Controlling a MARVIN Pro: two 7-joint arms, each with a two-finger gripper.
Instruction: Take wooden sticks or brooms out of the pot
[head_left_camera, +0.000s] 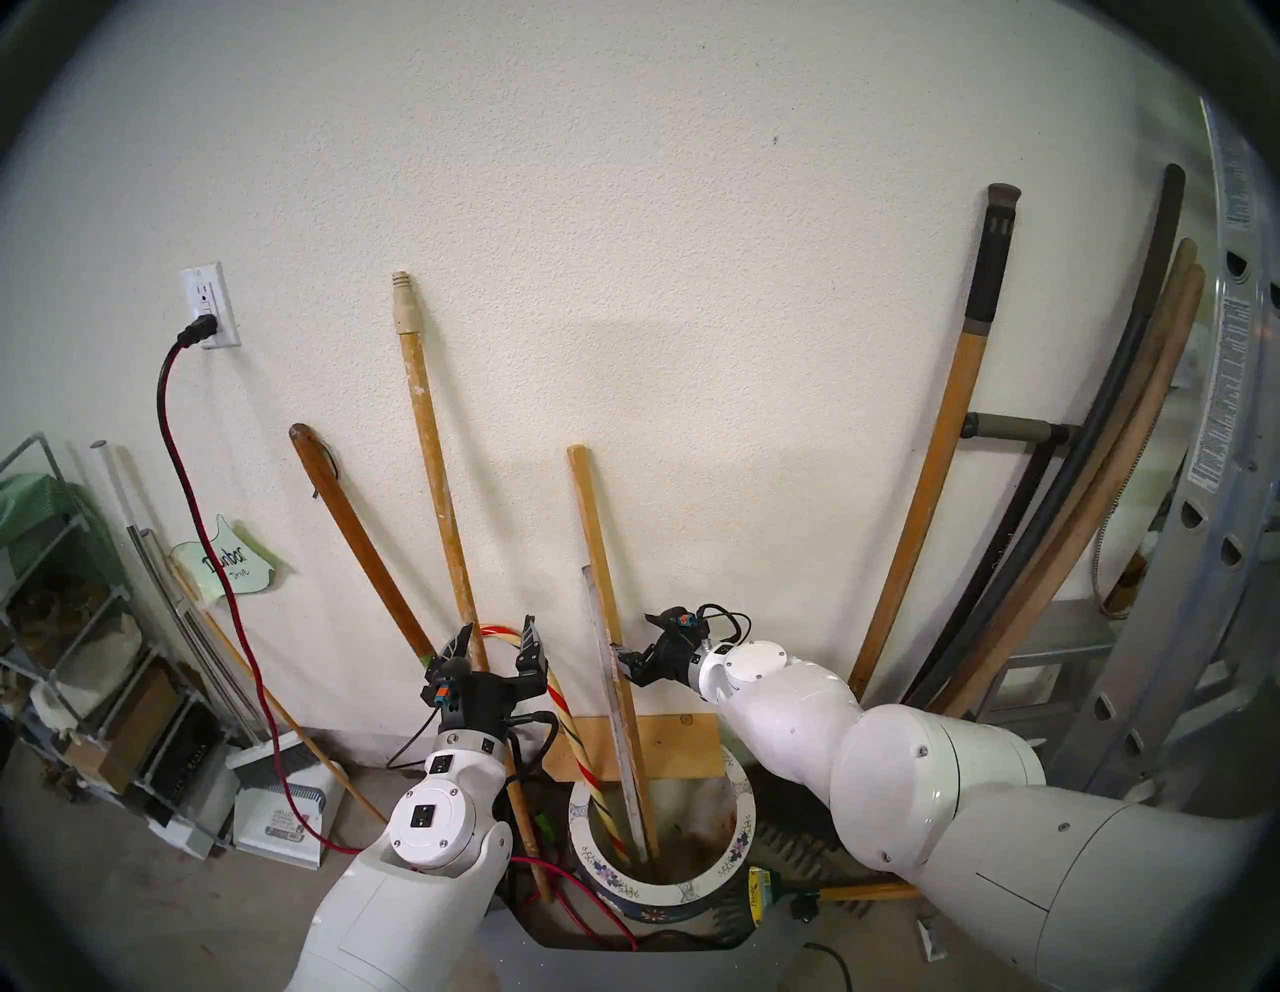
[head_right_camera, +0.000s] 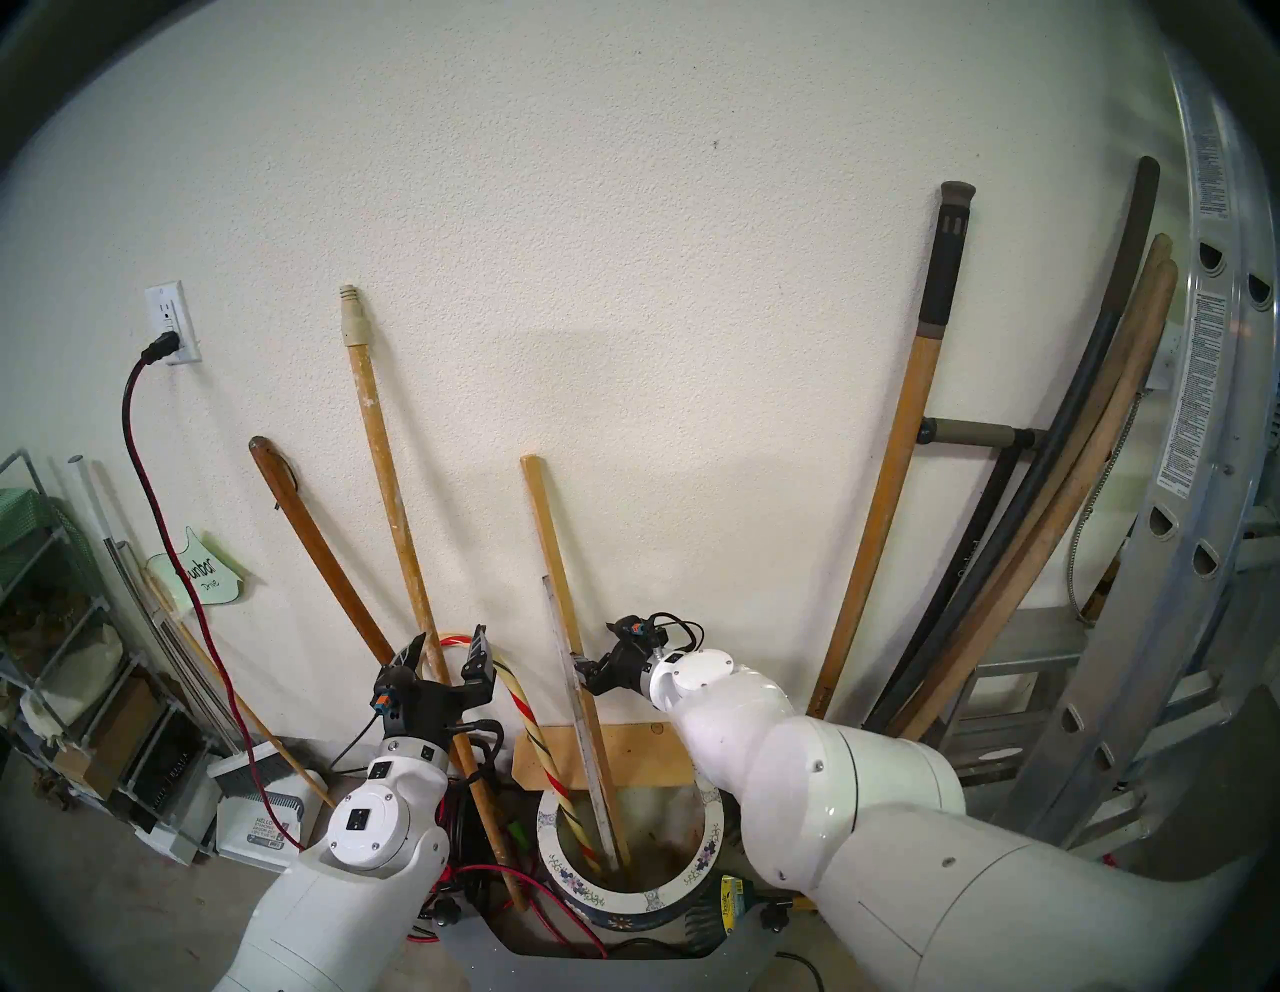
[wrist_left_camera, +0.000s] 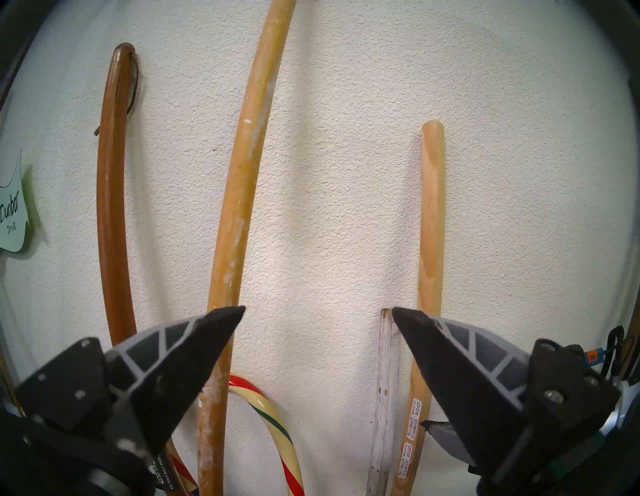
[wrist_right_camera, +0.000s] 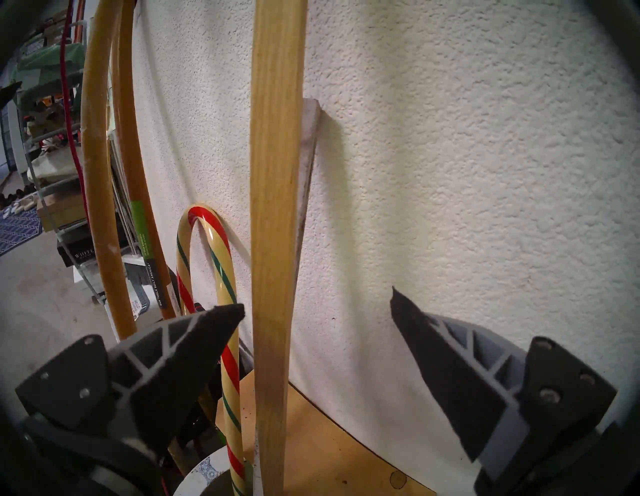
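White-rimmed pot (head_left_camera: 735, 857) with purplish, perhaps blue, flowers; cream cane (head_left_camera: 579, 734) striped red and green.

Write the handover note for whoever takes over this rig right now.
Left gripper: open, empty, beside the paint-spattered pole.
Right gripper: open, fingers either side of the thin pale-wood stick, not clamped.
Things: that stick stands in the blue ceramic pot with white flowered rim, with a striped cane and grey slat. The long orange-brown shaft with black sleeve leans on the wall, right of the pot.
Done: shaft appears out.
Left: grip and lift the pale stick.
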